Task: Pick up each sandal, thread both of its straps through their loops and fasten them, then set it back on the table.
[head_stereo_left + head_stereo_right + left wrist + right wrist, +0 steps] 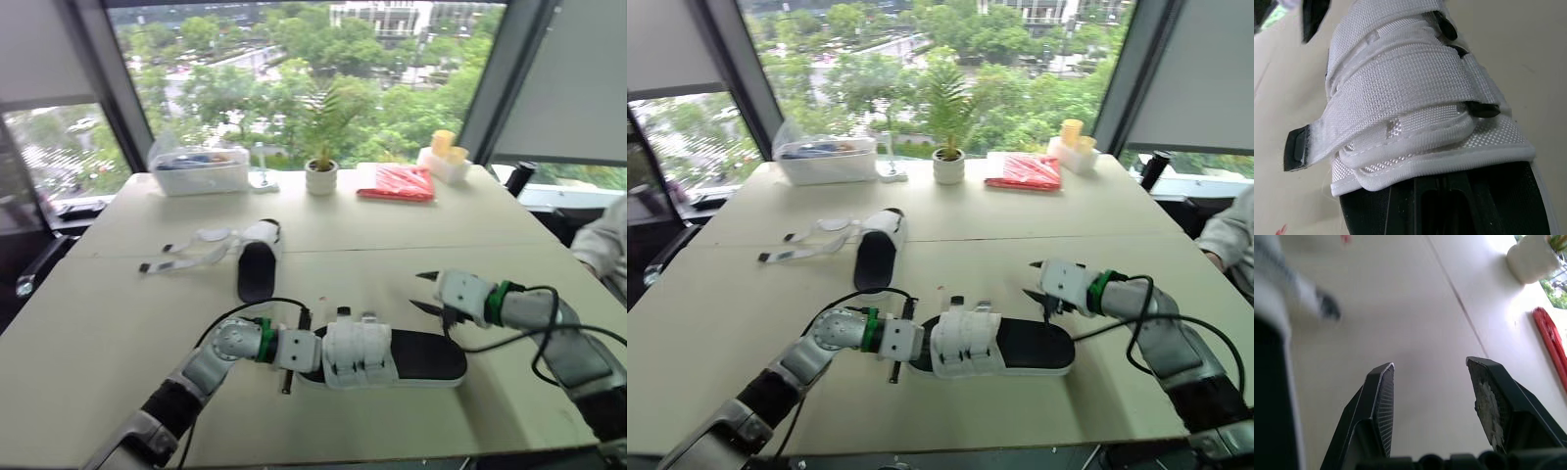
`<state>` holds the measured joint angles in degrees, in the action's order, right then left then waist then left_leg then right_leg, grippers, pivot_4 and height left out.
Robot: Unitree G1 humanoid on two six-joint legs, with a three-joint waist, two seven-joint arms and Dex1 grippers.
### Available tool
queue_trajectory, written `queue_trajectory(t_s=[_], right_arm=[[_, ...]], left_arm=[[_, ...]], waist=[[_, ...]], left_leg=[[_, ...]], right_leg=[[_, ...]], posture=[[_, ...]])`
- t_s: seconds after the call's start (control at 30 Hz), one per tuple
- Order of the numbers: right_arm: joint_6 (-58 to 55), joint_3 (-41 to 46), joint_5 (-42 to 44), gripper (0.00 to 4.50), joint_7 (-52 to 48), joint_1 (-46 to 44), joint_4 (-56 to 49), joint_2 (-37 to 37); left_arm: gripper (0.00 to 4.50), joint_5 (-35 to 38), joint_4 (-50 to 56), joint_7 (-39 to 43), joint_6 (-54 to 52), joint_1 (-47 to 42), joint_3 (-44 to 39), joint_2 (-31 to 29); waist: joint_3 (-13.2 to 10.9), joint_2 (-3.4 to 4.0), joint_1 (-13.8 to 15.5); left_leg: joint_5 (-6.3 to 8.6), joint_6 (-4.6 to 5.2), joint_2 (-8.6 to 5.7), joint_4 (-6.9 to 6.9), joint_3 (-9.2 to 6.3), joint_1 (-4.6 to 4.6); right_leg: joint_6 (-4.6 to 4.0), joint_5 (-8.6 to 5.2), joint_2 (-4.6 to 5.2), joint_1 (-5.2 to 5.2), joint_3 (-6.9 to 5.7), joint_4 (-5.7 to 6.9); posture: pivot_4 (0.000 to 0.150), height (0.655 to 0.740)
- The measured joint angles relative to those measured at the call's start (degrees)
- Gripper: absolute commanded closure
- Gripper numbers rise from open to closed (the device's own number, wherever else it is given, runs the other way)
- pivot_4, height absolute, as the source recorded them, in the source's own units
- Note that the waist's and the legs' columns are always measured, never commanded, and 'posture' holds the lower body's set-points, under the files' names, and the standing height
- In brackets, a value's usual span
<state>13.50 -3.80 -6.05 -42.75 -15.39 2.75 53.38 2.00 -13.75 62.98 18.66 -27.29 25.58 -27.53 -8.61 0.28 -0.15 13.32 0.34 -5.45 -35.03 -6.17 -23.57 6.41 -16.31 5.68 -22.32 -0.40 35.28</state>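
Left wrist view: the two white straps (1400, 93) of the near sandal lie folded across its upper. One black strap tip (1295, 149) sticks out free at the side. I judge them fastened, or nearly so.
Near sandal (382, 357): flat on the worktop (118, 323), lengthwise between the two grippers. This placement suits a set-down.
Left gripper (294, 350): against the strapped end of the near sandal, probably to steady it. It is shut, but not closed on the sole.
Right gripper (428, 292): just beyond the heel end and not touching it. Its jaws are wide and hold nothing, with bare worktop beneath them, so it looks to be standing clear rather than working a strap.
Far sandal (257, 264): further back on the worktop, well apart from both grippers.
Loose straps (186, 257): splayed flat to the far sandal's left and unthreaded, so this sandal is judged outstanding.
Stage: first sandal about complete, second untouched.
Risk: the free strap tip may lift if it is not pressed down.
Sleeve (607, 245): a person's, at the right edge, clear of the work.
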Motion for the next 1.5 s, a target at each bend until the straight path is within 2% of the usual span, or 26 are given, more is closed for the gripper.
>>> queue_trajectory(t_s=[0.1, 0.23, 0.33, 0.4, 0.43, 0.7, 1.03, 1.13, 1.37, 1.5], right_arm=[[11.4, 1.5, -3.0, 1.99, 1.9, 2.1, 0.2, 2.7], [26.7, 1.4, -7.5, 1.99, 4.9, 1.3, 3.2, 3.8], [35.1, -0.6, -10.6, 1.09, 7.0, -0.2, 6.6, 2.8], [40.5, -1.7, -12.4, 0.12, 9.0, -1.5, 8.2, 1.3], [43.1, -2.3, -13.5, 0.01, 10.0, -2.2, 9.0, 0.6], [56.1, -5.4, -21.5, 0.01, 16.0, -5.8, 13.4, -3.9], [59.5, -9.5, -37.8, 0.01, 26.1, -15.9, 17.1, -15.7], [59.4, -10.8, -40.9, 0.85, 28.6, -17.6, 17.7, -16.4], [58.0, -11.9, -46.7, 4.32, 35.6, -18.2, 17.7, -16.2], [56.2, -12.1, -47.9, 4.42, 37.9, -18.2, 17.6, -15.9]], left_arm=[[4.50, 5.7, 4.8, 2.5, -8.3, 2.0, -2.8, -2.1], [4.50, 13.4, 11.3, 5.1, -21.1, 3.8, -8.2, -7.5], [4.50, 17.9, 15.6, 6.3, -28.4, 4.4, -12.1, -10.9], [4.50, 21.4, 18.7, 6.8, -33.6, 4.9, -14.1, -12.6], [4.50, 22.9, 20.0, 6.7, -36.2, 5.2, -15.3, -13.1], [4.50, 30.7, 26.0, 1.8, -48.7, 6.1, -22.4, -14.0], [4.50, 31.2, 26.5, -2.6, -51.0, 5.7, -24.1, -12.9], [4.50, 31.2, 26.7, -3.7, -51.0, 5.9, -24.5, -12.9], [4.50, 31.1, 27.4, -6.2, -51.1, 7.5, -25.1, -12.9], [4.50, 31.1, 27.8, -7.0, -51.1, 8.0, -25.6, -13.0]], waist=[[-0.9, -0.13, -1.0], [-2.2, -0.25, -0.7], [-2.7, -0.35, -0.4], [-2.9, -0.47, -0.3], [-2.9, -0.51, -0.3], [-3.0, -0.67, -0.4], [-3.0, -0.70, -0.5], [-3.0, -0.70, -0.4], [-3.0, -0.73, -0.6], [-3.0, -0.83, -0.6]], left_leg=[[-0.08, -0.12, 0.13, 0.18, 0.00, 0.00], [-0.39, -0.66, 0.32, 0.39, -0.11, -0.01], [-0.41, -0.71, 0.25, 0.36, -0.11, -0.05], [-0.41, -0.71, 0.16, 0.29, -0.10, -0.08], [-0.42, -0.72, 0.12, 0.26, -0.10, -0.10], [-0.73, -1.24, 0.12, 0.27, -0.16, -0.12], [-0.92, -1.55, 0.28, 0.25, -0.18, -0.07], [-0.92, -1.55, 0.26, 0.23, -0.19, -0.07], [-0.95, -1.59, 0.26, 0.16, -0.11, -0.02], [-1.04, -1.72, 0.28, 0.02, -0.12, 0.11]], right_leg=[[0.01, 0.01, -0.17, -0.44, 0.06, 0.55], [-0.23, -0.01, -0.41, -0.70, 0.03, 0.87], [-0.25, -0.01, -0.34, -0.67, 0.04, 0.84], [-0.24, 0.00, -0.25, -0.64, 0.05, 0.81], [-0.23, 0.00, -0.22, -0.64, 0.05, 0.81], [-0.24, 0.01, -0.27, -0.69, 0.05, 0.88], [-0.43, 0.12, -0.64, -0.80, 0.12, 1.14], [-0.44, 0.12, -0.64, -0.80, 0.12, 1.16], [-0.46, 0.12, -0.65, -0.92, 0.22, 1.53], [-0.56, 0.17, -0.66, -0.86, 0.25, 1.83]], posture=[[0.150, 0.7400], [0.150, 0.7400], [0.150, 0.7400], [0.150, 0.7400], [0.150, 0.7400], [0.150, 0.7400], [0.150, 0.7400], [0.150, 0.7400], [0.150, 0.7400], [0.150, 0.7400]])
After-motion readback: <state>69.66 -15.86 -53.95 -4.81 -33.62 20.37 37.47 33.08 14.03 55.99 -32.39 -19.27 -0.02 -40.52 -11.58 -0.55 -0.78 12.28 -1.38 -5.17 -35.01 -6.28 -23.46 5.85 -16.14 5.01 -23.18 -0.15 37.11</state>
